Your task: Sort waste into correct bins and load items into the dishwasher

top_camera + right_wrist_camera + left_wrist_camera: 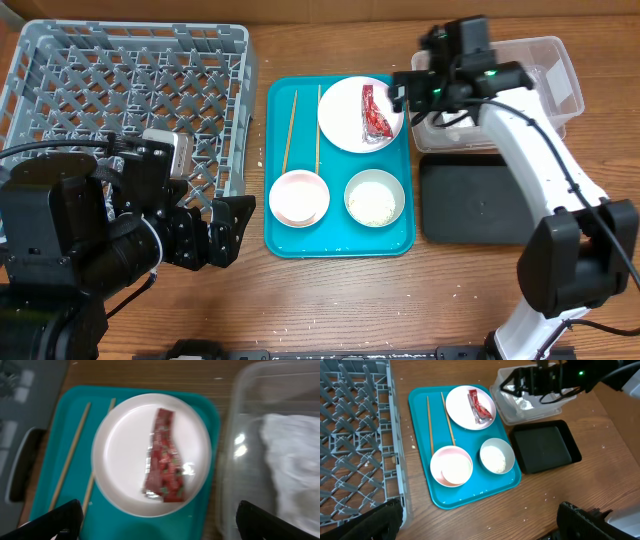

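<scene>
While the left gripper point(215, 235) hovers wide open and empty by the grey dish rack's point(235, 40) near corner, the teal tray point(340, 245) carries a pink bowl point(298, 197) and a green bowl point(374, 198) of rice point(375, 205) (both at its near end), two chopsticks point(290, 130) and, farther back, the white plate point(345, 120) bearing the red wrapper point(376, 112). The right gripper point(157, 520), likewise spread wide and empty, hangs over the plate's edge beside the clear tub point(560, 75) holding the napkin point(290, 460), with the black tray point(480, 200) just nearer.
</scene>
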{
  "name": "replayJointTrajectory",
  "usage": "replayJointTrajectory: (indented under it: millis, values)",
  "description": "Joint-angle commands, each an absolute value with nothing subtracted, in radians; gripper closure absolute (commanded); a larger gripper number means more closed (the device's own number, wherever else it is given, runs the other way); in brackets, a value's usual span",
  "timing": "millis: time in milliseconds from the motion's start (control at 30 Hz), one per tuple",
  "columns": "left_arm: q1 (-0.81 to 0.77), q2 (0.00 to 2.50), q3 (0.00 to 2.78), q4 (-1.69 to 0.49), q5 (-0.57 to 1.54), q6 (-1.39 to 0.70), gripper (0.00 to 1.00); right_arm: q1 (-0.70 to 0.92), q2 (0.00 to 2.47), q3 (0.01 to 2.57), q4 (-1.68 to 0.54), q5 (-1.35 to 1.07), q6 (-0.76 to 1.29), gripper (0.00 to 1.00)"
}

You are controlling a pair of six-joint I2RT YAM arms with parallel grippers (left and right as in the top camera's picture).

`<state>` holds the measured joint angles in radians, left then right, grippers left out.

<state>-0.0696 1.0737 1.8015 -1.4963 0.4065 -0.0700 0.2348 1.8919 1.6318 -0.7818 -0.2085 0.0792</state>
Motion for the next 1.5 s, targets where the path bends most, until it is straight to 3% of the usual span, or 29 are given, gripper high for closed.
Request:
replayJointTrajectory:
  millis: [0, 200, 300, 667, 733, 1000, 1133, 1233, 1300, 1467]
  values:
    - [-0.066, 1.071, 1.808, -1.492, 0.403, -0.048, 0.0, 0.315, 1.877, 1.639, -0.748, -0.238, 0.067, 0.06]
    - [-0.066, 1.071, 1.808, -1.492, 0.404, -0.048, 0.0, 0.426, 1.957, 1.633, -0.682, 0.089, 0.068, 0.31]
    - [-0.066, 1.071, 1.808, -1.492, 0.403, -0.048, 0.0, 0.432, 2.023, 1.633, -0.656, 0.142, 0.067, 0.45]
    - [-0.066, 1.071, 1.808, -1.492, 0.403, -0.048, 0.0, 0.426, 2.17, 1.633, -0.646, 0.067, 0.08, 0.58]
    - [-0.066, 1.071, 1.808, -1.492, 0.404, -0.048, 0.0, 0.426, 2.17, 1.633, -0.651, 0.033, 0.092, 0.64]
    - [-0.066, 1.071, 1.808, -1.492, 0.404, -0.048, 0.0, 0.423, 2.172, 1.589, -0.597, 0.06, 0.135, 0.64]
    - [-0.066, 1.071, 1.808, -1.492, 0.403, -0.048, 0.0, 0.426, 2.172, 1.583, -0.607, 0.058, 0.135, 0.85]
    - [-0.066, 1.071, 1.808, -1.492, 0.404, -0.048, 0.0, 0.426, 2.173, 1.579, -0.609, 0.059, 0.135, 0.85]
    - [-0.066, 1.071, 1.808, -1.492, 0.403, -0.048, 0.0, 0.425, 2.173, 1.576, -0.607, 0.059, 0.135, 0.96]
    - [-0.066, 1.071, 1.808, -1.492, 0.404, -0.048, 0.0, 0.425, 2.168, 1.607, -0.621, 0.058, 0.135, 0.96]
